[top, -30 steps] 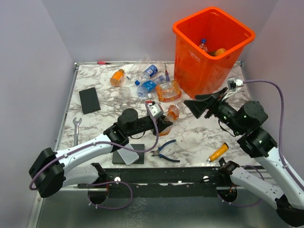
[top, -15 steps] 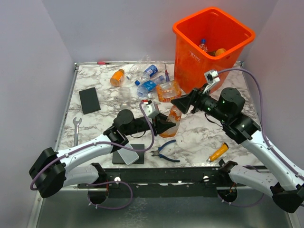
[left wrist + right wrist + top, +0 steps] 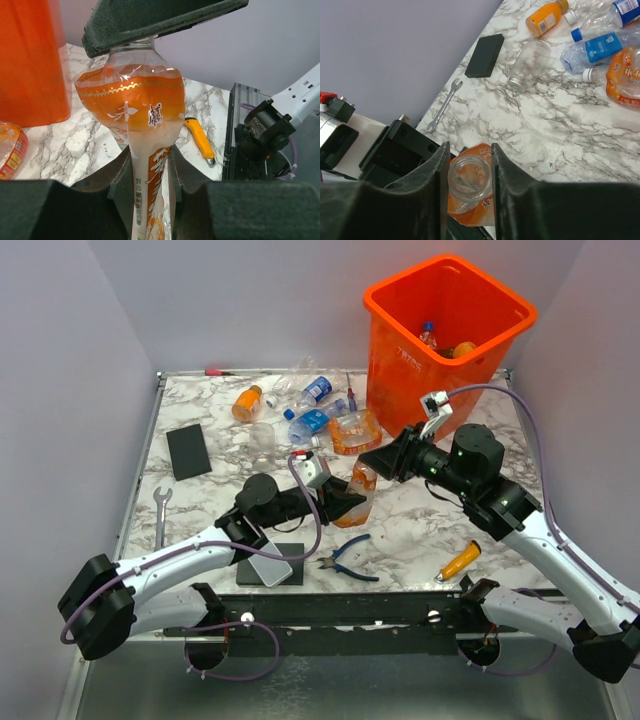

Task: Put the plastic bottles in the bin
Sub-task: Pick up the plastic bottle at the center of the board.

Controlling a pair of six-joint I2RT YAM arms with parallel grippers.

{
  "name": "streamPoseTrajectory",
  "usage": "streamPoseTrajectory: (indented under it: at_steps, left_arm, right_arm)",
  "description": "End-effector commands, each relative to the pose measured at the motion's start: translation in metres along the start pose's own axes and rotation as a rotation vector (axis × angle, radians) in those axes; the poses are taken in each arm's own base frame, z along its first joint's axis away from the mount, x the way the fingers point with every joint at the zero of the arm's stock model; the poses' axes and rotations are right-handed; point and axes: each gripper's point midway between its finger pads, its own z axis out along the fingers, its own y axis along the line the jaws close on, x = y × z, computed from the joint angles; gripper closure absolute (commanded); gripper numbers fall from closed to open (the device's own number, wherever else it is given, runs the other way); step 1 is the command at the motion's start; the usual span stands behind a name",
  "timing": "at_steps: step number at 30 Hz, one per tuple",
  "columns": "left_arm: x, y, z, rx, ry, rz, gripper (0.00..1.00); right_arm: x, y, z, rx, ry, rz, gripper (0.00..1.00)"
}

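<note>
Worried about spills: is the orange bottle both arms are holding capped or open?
Open. Seen from the right wrist, the orange bottle shows a bare round mouth with no cap, pinched in the right gripper.

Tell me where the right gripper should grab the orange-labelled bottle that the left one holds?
Probably the open neck, from above. The left gripper pinches the crushed lower body of the orange-labelled bottle, which stands upright, and the stiff round neck is already between the right gripper's fingers.

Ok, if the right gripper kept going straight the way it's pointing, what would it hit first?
The orange-labelled bottle: its open mouth sits between the fingers of the right gripper. Just beyond, probably, is the left gripper, which clamps the bottle's lower body.
</note>
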Motion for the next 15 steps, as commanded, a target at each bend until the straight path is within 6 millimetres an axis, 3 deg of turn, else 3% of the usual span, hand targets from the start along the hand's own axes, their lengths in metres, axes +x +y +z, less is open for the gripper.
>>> streamPoseTrajectory:
  at_steps: [1, 4, 7, 8, 11, 15]
  left_arm:
    - [-0.017, 0.003, -0.005, -0.029, -0.066, 0.036, 0.76]
    - [-0.018, 0.004, -0.005, -0.045, -0.073, 0.039, 0.67]
    - [-0.021, 0.007, -0.007, -0.077, -0.087, 0.036, 0.15]
    - [-0.023, 0.009, -0.009, -0.095, -0.095, 0.033, 0.03]
    - [-0.032, 0.015, -0.015, -0.16, -0.133, 0.035, 0.01]
    - [-0.056, 0.033, -0.035, -0.306, -0.235, 0.055, 0.01]
  right_arm:
    - [0.013, -0.005, 0.003, 0.022, 0.041, 0.027, 0.76]
    - [0.009, -0.003, 0.003, 0.017, 0.036, 0.025, 0.98]
    - [-0.006, 0.002, 0.0, 0.022, 0.004, 0.003, 1.0]
    - [-0.017, 0.004, -0.002, 0.033, -0.02, -0.013, 1.0]
    - [-0.073, 0.014, -0.015, 0.102, -0.127, -0.11, 1.0]
    - [-0.18, 0.023, -0.048, 0.285, -0.383, -0.235, 1.0]
